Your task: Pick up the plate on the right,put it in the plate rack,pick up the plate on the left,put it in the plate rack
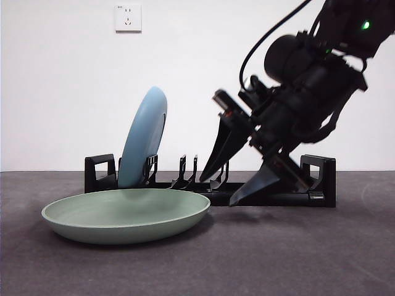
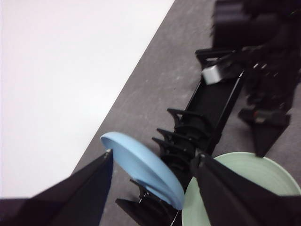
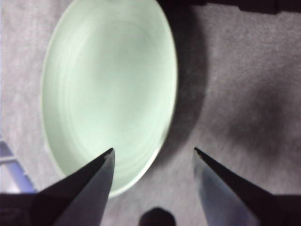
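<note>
Right gripper (image 1: 237,185) released, empty, low at 3 o'clock of green plate (image 1: 126,214) lying flat before plate rack (image 1: 318,179); left gripper (image 2: 153,165) parted above racked blue plate (image 1: 145,137); risk judged: shallow rim pushed, not pinched; rack dividers clipped.

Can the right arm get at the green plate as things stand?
Probably yes. The right gripper hangs open beside the green plate, which lies flat on the table in front of the plate rack. Nothing stands between its jaws and the plate's near rim.
</note>
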Robot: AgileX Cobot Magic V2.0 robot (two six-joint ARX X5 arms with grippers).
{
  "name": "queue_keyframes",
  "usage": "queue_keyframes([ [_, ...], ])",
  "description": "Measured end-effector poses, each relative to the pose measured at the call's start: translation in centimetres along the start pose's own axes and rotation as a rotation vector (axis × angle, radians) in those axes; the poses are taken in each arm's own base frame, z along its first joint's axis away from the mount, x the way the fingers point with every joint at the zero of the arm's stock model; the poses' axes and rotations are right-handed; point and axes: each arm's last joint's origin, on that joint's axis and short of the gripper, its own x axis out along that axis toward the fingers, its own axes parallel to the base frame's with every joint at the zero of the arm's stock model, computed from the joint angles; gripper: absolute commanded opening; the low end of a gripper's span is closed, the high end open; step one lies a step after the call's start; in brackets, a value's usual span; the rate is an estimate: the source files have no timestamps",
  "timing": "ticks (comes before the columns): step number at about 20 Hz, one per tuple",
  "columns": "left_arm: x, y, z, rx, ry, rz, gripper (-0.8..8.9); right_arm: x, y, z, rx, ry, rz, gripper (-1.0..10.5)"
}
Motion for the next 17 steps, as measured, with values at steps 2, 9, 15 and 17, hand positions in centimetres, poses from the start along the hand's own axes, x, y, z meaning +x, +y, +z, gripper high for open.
queue_keyframes([
  [2, -0.1, -0.3, 0.3, 0.011, -0.005, -0.001, 2.89, 0.8, -0.3, -0.1, 0.015, 0.008, 0.001, 2.4],
  [9, -0.3, -0.7, 0.5, 0.021, -0.002, 0.007, 2.89, 2.4, -0.2, -0.1, 0.051, -0.002, 0.019, 1.2],
  [15, -0.3, -0.9, 0.1, 0.038, 0.033, -0.015, 2.88, 2.8, -0.5, -0.3, 0.071, -0.008, -0.032, -0.2],
  [17, -0.3, -1.2, 0.0, 0.048, 0.036, -0.061, 2.87, 2.9, -0.5, -0.4, 0.078, 0.004, -0.04, -0.2],
])
